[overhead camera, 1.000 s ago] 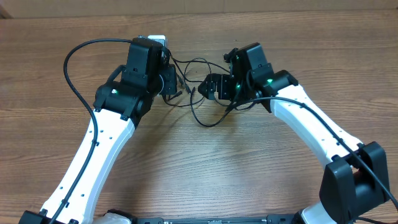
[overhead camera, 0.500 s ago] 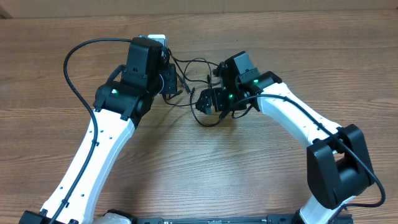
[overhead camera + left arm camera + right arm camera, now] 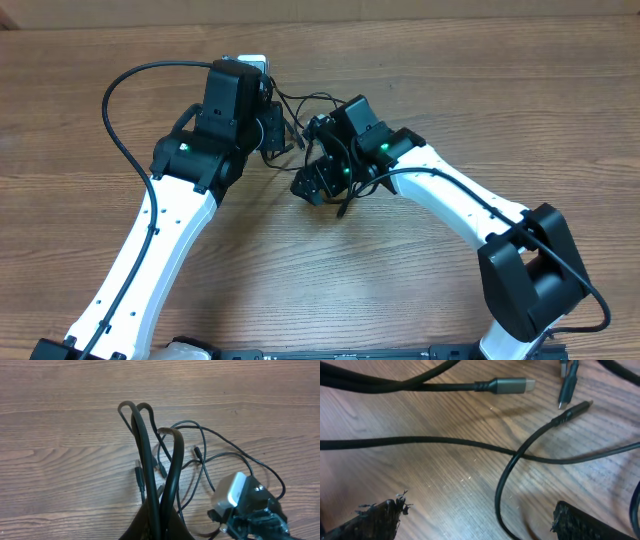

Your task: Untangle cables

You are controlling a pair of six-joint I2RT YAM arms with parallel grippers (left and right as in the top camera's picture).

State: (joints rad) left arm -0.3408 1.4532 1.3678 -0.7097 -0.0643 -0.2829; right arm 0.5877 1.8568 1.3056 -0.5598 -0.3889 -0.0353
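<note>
The cables (image 3: 150,435) are thin black cords, tangled on the wooden table between the two arms. My left gripper (image 3: 160,527) is shut on a bundle of them, and looped strands rise out of its fingers. From overhead the left gripper (image 3: 272,135) sits beside loose strands (image 3: 305,99). My right gripper (image 3: 312,185) hangs low over the tangle. Its fingers stand wide open in the right wrist view (image 3: 480,517), with one strand (image 3: 502,490) curving between them, untouched. Plug ends (image 3: 512,385) lie just beyond.
The left arm's thick black wire (image 3: 115,110) arcs over the table on the left. The right arm's gripper head (image 3: 250,510) shows at the lower right of the left wrist view. The table's far edge (image 3: 450,18) runs along the top.
The right arm has swung left and toward my base, bringing its open gripper down over the strands close to the left gripper. The left arm has held still.
</note>
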